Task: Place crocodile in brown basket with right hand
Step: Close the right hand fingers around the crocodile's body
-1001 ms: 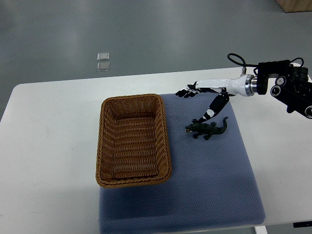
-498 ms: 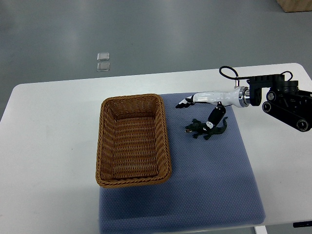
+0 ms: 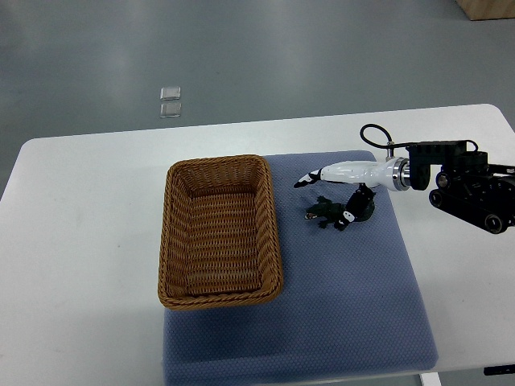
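A dark green toy crocodile (image 3: 331,212) lies on the blue mat (image 3: 346,297), a little right of the brown wicker basket (image 3: 219,232). My right hand (image 3: 331,190) reaches in from the right edge and hangs low over the crocodile. Its white fingers (image 3: 308,179) stretch out toward the basket above the toy's head, while the black thumb (image 3: 354,208) rests down against the toy's back and tail. The fingers are spread and do not close around the toy. The basket holds nothing. No left arm shows.
The mat and basket sit on a white table (image 3: 80,241). Past the table's far edge, two small clear squares (image 3: 170,102) lie on the grey floor. My black forearm (image 3: 467,189) with a looped cable hovers over the table's right side.
My right hand has dropped lower and drawn nearer, from above and behind the crocodile down onto it. The thumb now touches the toy. The crocodile and basket have stayed put.
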Controlling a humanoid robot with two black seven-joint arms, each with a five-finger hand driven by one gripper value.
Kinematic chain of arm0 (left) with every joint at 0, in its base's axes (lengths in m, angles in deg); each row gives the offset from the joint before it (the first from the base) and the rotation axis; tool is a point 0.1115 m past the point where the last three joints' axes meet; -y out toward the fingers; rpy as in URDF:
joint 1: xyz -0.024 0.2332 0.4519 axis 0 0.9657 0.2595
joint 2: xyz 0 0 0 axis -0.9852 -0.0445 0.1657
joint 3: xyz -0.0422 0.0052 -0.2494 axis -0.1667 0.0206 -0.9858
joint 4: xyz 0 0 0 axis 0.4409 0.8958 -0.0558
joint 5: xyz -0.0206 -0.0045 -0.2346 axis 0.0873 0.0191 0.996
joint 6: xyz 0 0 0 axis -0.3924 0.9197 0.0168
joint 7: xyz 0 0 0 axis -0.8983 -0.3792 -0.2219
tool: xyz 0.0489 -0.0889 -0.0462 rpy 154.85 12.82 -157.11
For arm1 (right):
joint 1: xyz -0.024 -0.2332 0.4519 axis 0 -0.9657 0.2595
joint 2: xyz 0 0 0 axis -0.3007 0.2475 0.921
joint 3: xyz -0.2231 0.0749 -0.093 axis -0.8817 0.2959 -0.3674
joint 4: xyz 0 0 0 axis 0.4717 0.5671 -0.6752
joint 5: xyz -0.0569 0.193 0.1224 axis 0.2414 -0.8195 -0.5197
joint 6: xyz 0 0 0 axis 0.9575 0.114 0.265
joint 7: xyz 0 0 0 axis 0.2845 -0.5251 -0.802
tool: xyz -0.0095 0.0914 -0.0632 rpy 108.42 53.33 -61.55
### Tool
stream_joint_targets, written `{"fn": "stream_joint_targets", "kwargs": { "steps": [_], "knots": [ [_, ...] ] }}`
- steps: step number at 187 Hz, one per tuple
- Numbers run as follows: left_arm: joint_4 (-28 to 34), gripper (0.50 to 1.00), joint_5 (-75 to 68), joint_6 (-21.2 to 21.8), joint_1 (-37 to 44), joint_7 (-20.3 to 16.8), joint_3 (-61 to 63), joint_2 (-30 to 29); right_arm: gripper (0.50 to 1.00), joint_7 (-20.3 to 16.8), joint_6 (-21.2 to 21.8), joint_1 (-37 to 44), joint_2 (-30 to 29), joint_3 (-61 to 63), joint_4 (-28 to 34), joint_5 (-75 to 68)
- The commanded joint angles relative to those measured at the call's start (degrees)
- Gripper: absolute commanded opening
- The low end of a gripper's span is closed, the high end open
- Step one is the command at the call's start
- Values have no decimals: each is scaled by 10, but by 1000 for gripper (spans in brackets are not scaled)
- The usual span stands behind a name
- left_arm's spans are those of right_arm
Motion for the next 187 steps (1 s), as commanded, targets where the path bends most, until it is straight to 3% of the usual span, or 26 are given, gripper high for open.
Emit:
{"fn": "stream_joint_targets", "kwargs": {
  "steps": [1,62,88,141,187],
  "knots": [
    [0,1000,0,0,0,0,0,0,919,1,-3,2,0,-2,2,0],
    [0,1000,0,0,0,0,0,0,913,0,-8,-1,-6,-4,2,5],
    [0,1000,0,0,0,0,0,0,899,0,-28,-2,-6,-8,2,25],
    [0,1000,0,0,1,0,0,0,864,0,-29,-3,-6,-18,2,26],
    [0,1000,0,0,1,0,0,0,787,0,-29,-2,-5,-19,2,27]
  ]
}}
